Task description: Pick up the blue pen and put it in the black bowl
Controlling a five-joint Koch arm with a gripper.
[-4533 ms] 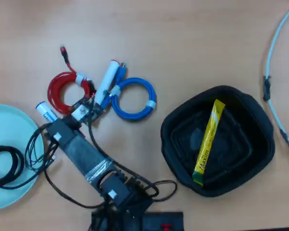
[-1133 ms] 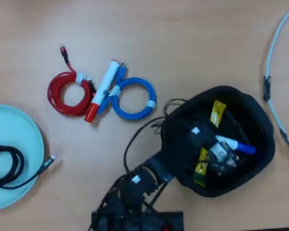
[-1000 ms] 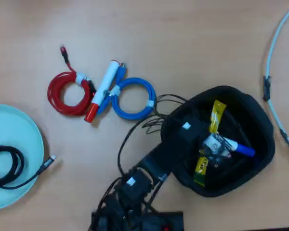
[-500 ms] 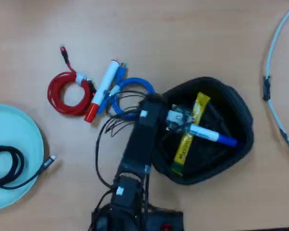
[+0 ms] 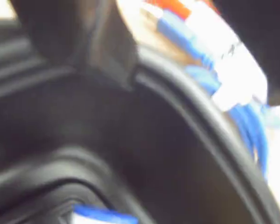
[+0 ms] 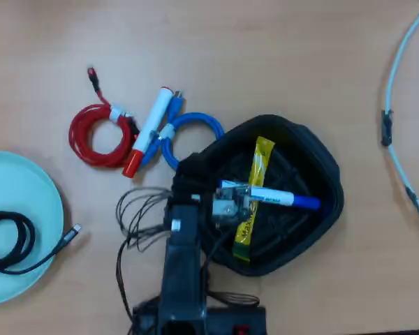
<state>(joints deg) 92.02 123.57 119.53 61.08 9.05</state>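
In the overhead view the black bowl (image 6: pixel 321 167) stands right of centre with a yellow stick packet (image 6: pixel 258 157) lying in it. My gripper (image 6: pixel 227 201) reaches in over the bowl's left wall. It is open over the white left end of the blue pen (image 6: pixel 276 198), which lies level across the packet with its blue cap pointing right. The wrist view is blurred. It shows the bowl's dark inner wall (image 5: pixel 144 140), one dark finger (image 5: pixel 79 37) at the top, and a strip of the pen (image 5: pixel 102 215) at the bottom edge.
A white marker with a red cap (image 6: pixel 148 129), a red cable coil (image 6: pixel 94 136) and a blue cable coil (image 6: pixel 195 125) lie just left of the bowl. A pale teal plate (image 6: pixel 28 202) holding a black cable is at far left. A light blue cable (image 6: pixel 398 125) runs along the right.
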